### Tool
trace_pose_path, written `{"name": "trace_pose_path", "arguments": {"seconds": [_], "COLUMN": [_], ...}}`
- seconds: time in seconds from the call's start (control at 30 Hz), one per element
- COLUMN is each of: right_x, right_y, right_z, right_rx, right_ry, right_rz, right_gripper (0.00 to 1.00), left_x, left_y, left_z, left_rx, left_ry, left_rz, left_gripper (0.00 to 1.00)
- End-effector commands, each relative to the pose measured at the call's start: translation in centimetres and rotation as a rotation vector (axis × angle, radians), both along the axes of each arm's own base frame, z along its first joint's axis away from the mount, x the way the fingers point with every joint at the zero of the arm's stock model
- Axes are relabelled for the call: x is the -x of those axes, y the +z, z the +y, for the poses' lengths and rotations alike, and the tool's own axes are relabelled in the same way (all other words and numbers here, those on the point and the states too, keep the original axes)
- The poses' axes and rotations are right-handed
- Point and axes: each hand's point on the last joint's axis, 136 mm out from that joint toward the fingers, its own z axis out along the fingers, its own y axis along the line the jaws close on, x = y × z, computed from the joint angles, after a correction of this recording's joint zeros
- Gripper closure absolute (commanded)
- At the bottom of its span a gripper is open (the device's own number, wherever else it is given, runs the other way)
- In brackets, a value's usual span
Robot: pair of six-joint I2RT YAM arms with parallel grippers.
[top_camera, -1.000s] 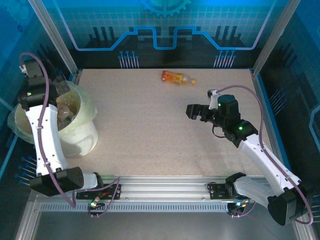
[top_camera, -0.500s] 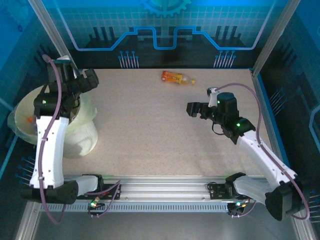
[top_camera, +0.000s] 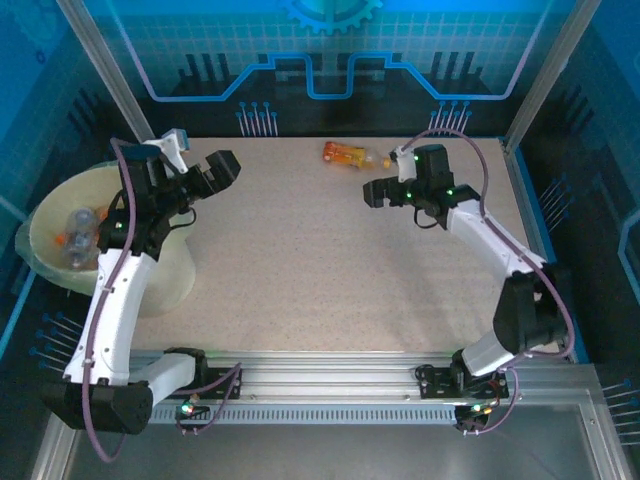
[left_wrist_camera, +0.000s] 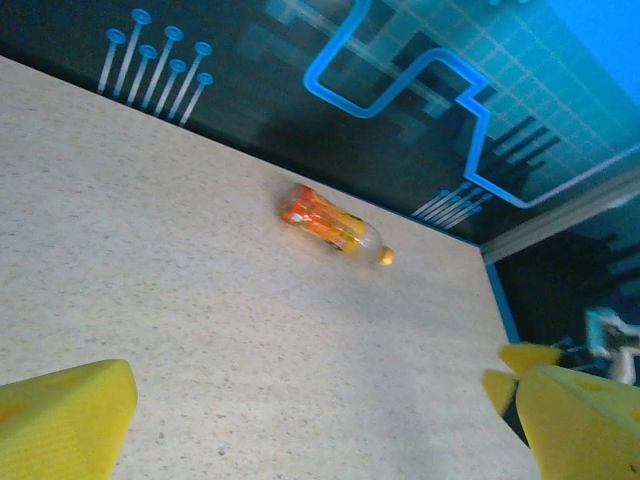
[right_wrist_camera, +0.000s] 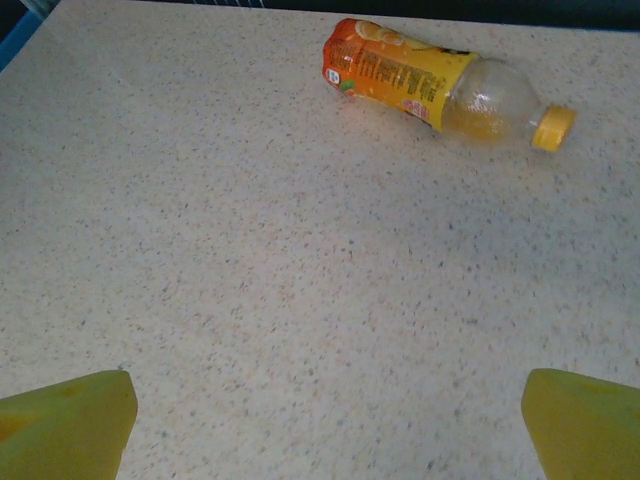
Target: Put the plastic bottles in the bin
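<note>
The table is the widest thing here, and the bin stands at its left edge with several bottles already inside. The left gripper hangs just past the bin's rim, jaws spread and empty, facing out over the table. The right gripper, also spread wide and holding nothing, hovers near the far edge, just beside the 1 bottle lying on the table, well apart from the bin. That bottle rests on its side; its long axis runs nearly left to right along the far edge, slightly tilted, with the orange-labelled base to the left and the yellow cap to the right. In the right wrist view it sits ahead of the open fingers, not yet between them. The likely trouble is rolling: a round body on its side may skid toward the back wall if 1 finger touches first. A pinch on the clear tapered shoulder could squeeze it out of the grip, so the label section looks safer. Both arms face this bottle, so they could crowd each other, and the carry to the bin crosses about half the table.
</note>
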Motion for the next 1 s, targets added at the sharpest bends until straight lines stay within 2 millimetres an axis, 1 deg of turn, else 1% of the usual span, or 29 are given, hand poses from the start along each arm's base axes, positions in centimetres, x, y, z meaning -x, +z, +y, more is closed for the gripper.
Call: {"name": "trace_pose_path", "arguments": {"seconds": [0.0, 0.13, 0.2, 0.3, 0.47, 0.6, 0.7, 0.73, 0.87, 0.97], "right_x": [-2.3, -5.6, -7.2, -9.4, -12.1, -14.0, -15.0, -15.6, -17.2, -17.9], "right_y": [0.5, -0.1, -0.1, -0.2, -0.9, -3.0, -4.2, -5.5, -8.0, -9.7], "right_z": [0.2, -0.3, -0.5, -0.8, -0.9, -0.8, -0.8, -0.9, -1.4, -1.2], "right_rx": [0.032, 0.074, 0.080, 0.104, 0.117, 0.190, 0.242, 0.275, 0.389, 0.400], "right_ry": [0.101, 0.165, 0.200, 0.251, 0.354, 0.432, 0.474, 0.489, 0.522, 0.526], "right_rz": [-0.038, -0.031, -0.047, -0.065, -0.093, -0.099, -0.117, -0.117, -0.121, -0.097], "right_gripper": [0.00, 0.00, 0.00, 0.00, 0.00, 0.00, 0.00, 0.00, 0.00, 0.02], "left_x": [1.7, 3.0, 3.5, 3.9, 4.1, 3.9, 3.8, 3.7, 3.6, 3.3], "left_y": [1.8, 0.9, 0.3, -0.3, -0.9, -1.4, -1.4, -1.5, -2.5, -3.3], "left_z": [-1.6, -1.5, -1.3, -1.2, -1.2, -1.2, -1.2, -1.3, -1.2, -1.3], "left_rx": [0.052, 0.027, 0.010, -0.004, -0.022, -0.025, -0.014, -0.008, -0.001, 0.012], "left_ry": [-0.084, -0.082, -0.079, -0.075, -0.083, -0.084, -0.082, -0.083, -0.080, -0.077], "left_rz": [-0.077, -0.085, -0.080, -0.069, -0.053, -0.042, -0.043, -0.041, -0.015, 0.007], "left_gripper": [0.01, 0.01, 0.01, 0.01, 0.01, 0.01, 0.01, 0.01, 0.01, 0.01]}}
